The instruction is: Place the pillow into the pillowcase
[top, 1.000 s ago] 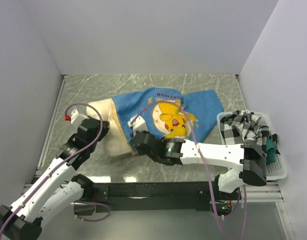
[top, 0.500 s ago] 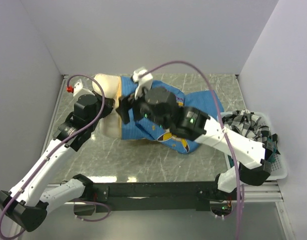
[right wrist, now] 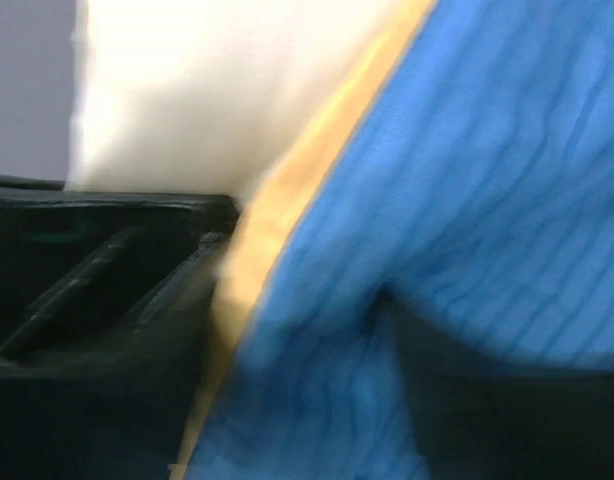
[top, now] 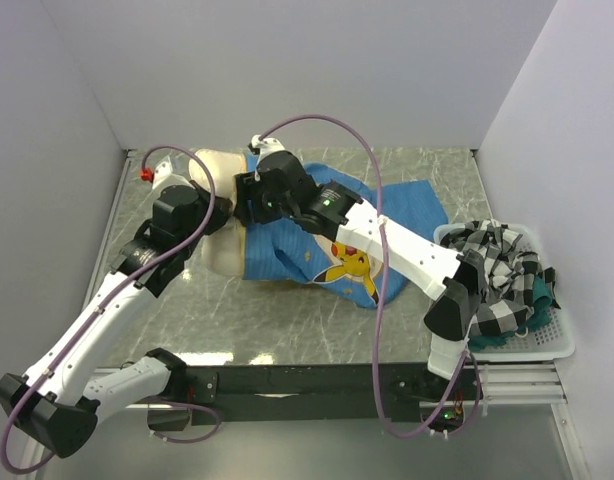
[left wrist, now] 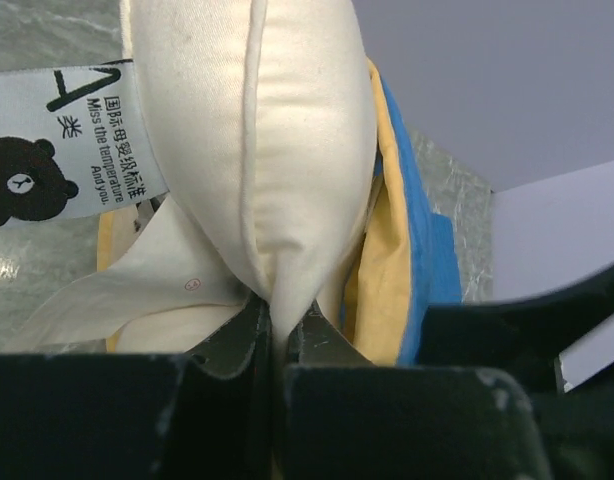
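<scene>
The cream pillow (top: pixel 223 258) stands lifted at the back left of the table, its right part inside the blue pillowcase (top: pixel 287 240) with the yellow character. My left gripper (top: pixel 218 214) is shut on the pillow's seam edge; in the left wrist view the jaws (left wrist: pixel 275 330) pinch that cream seam (left wrist: pixel 287 130), with a white bear label (left wrist: pixel 67 140) to the left and the pillowcase's yellow lining (left wrist: pixel 382 270) to the right. My right gripper (top: pixel 249 198) is closing on the pillowcase's mouth edge beside the pillow. Its wrist view is blurred: blue cloth (right wrist: pixel 467 200) bunches over the jaws.
A white basket (top: pixel 547 345) at the right edge holds a black-and-white checked cloth (top: pixel 497 255) and a green cloth (top: pixel 534 300). Grey walls close the left, back and right sides. A purple cable (top: pixel 317 125) loops above the right arm.
Both arms have risen and swung towards the back left. The pillow and the pillowcase mouth came up off the table with them, and the case now covers more of the pillow.
</scene>
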{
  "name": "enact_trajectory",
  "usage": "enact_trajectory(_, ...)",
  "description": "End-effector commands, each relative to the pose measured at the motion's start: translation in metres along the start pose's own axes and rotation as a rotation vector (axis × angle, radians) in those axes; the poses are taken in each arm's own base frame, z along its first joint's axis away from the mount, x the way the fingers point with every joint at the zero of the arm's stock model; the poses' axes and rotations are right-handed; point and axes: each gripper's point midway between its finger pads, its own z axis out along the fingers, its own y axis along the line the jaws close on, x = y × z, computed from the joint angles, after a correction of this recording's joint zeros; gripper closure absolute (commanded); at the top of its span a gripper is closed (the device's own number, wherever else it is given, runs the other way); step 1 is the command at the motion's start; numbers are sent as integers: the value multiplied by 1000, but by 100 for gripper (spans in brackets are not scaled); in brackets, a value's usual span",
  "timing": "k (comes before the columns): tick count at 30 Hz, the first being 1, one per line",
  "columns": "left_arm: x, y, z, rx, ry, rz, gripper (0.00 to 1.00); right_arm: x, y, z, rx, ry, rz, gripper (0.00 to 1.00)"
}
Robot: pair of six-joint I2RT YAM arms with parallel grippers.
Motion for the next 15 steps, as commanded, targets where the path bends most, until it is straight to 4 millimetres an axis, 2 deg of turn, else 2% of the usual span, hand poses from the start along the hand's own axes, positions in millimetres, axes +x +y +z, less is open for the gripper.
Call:
enact_trajectory(1, -28, -64, -12, 253, -60, -76, 99, -25, 10, -16, -23, -65, 64, 77)
enact_trajectory(3, -24, -58, -10, 232, -57, -70, 94, -38, 11, -39, -61, -110, 80, 100)
enact_trajectory(4, -25, -53, -8, 213, -70, -71, 90, -45, 9, -48, -77, -121, 90, 100)
enact_trajectory(5, -25, -51, -7, 203, -74, -74, 82, -65, 15, -71, -106, -169, 91, 100)
enact_trajectory(7, -24, -49, -6, 202, -78, -70, 76, -81, 18, -95, -119, -200, 74, 100)
enact_trajectory(8, -23, -49, -4, 200, -76, -66, 66, -103, 24, -120, -148, -258, 74, 100)
enact_trajectory(10, -25, -51, -2, 196, -77, -53, 56, -119, 26, -145, -159, -298, 60, 100)
enact_trajectory(11, -24, -51, 1, 186, -71, -43, 46, -139, 27, -167, -171, -354, 63, 100)
enact_trajectory(12, -32, -57, -2, 197, -86, -36, 43, -141, 23, -175, -152, -355, 52, 100)
enact_trajectory(13, -37, -61, -5, 207, -96, -29, 38, -154, 23, -191, -158, -395, 51, 100)
enact_trajectory(14, -44, -67, -9, 223, -108, -23, 29, -160, 18, -197, -146, -409, 50, 100)
enact_trajectory(15, -61, -76, -17, 245, -138, -16, 27, -161, 13, -200, -137, -408, 52, 100)
